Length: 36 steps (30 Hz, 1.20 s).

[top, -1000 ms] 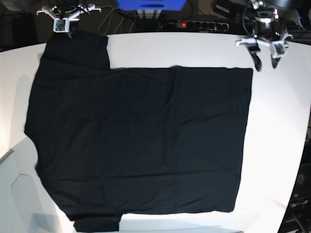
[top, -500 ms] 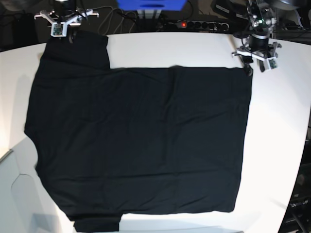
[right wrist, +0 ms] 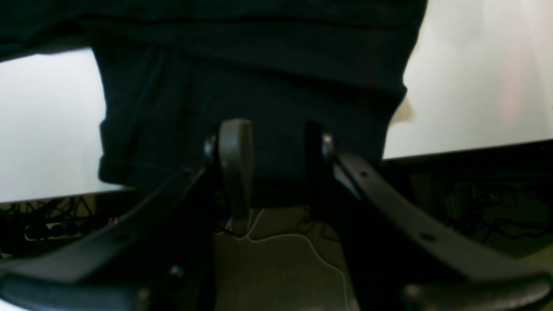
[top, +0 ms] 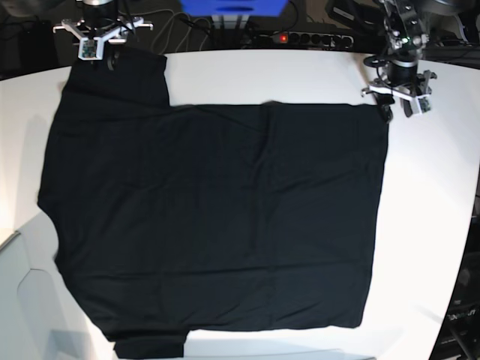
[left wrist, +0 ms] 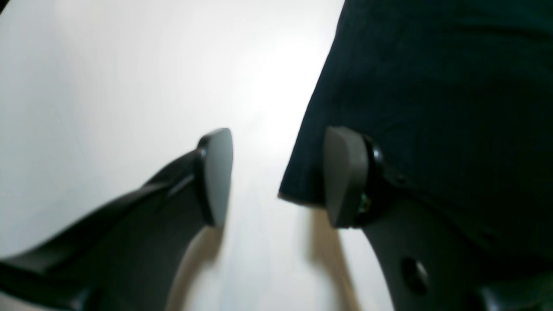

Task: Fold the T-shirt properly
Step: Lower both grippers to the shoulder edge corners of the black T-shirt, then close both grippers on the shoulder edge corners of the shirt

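Note:
The black T-shirt (top: 217, 217) lies spread flat on the white table (top: 300, 75), plain side up; no print or tag shows. My left gripper (top: 390, 111) is open at the shirt's back right hem corner. In the left wrist view it (left wrist: 276, 177) straddles that corner (left wrist: 302, 190), with one finger over the cloth (left wrist: 432, 86) and the other over bare table (left wrist: 129, 65). My right gripper (top: 112, 58) is at the back left sleeve. In the right wrist view it (right wrist: 276, 160) is open, with the sleeve's edge (right wrist: 259, 65) between its fingers at the table's back edge.
A power strip (top: 300, 37), cables and a blue box (top: 232, 6) lie behind the table. The floor with a white cable (right wrist: 281, 242) shows below the back edge. The table's right edge (top: 469, 225) curves in toward the front.
My left gripper has moved down and left to the shirt's hem corner. My right gripper has opened above the sleeve's edge. The shirt has not moved.

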Each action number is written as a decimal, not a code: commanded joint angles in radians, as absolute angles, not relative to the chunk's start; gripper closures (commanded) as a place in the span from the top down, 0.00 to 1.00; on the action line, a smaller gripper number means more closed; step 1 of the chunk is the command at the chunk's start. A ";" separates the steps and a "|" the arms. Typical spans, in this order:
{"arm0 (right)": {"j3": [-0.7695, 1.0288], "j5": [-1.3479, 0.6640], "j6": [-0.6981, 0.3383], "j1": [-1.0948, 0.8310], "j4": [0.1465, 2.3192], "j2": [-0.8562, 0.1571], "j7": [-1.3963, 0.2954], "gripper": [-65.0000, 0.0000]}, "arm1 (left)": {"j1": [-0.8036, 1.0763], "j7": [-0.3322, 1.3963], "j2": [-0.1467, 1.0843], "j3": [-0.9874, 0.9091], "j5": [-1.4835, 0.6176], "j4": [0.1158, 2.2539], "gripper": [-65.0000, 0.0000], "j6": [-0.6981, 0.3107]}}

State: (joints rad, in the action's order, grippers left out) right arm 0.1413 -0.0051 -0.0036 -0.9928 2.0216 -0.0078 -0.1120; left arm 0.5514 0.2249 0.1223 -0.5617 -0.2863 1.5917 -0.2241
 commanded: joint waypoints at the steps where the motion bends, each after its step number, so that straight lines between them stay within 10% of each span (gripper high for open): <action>1: 0.145 -0.005 -0.005 -1.009 2.037 -0.008 -0.090 0.33 | 0.558 0.213 0.134 -0.549 -0.292 1.593 0.51 -0.228; 11: 0.145 -0.005 -0.005 -1.009 2.038 -0.008 -0.081 0.33 | 0.565 0.213 0.142 -0.529 -0.292 1.583 0.49 -0.228; 21: 0.225 -0.005 -0.005 -0.954 2.038 0.048 -0.079 0.34 | 0.568 0.213 0.147 -0.529 -0.292 1.583 0.23 -0.228; 28: 0.294 -0.007 -0.008 -0.906 2.037 0.067 -0.079 0.59 | 0.570 0.213 0.145 -0.530 -0.292 1.584 0.00 -0.228; 36: 0.295 -0.007 -0.008 -0.863 2.015 0.050 -0.091 0.60 | 0.570 0.213 0.142 -0.535 -0.292 1.592 0.00 -0.228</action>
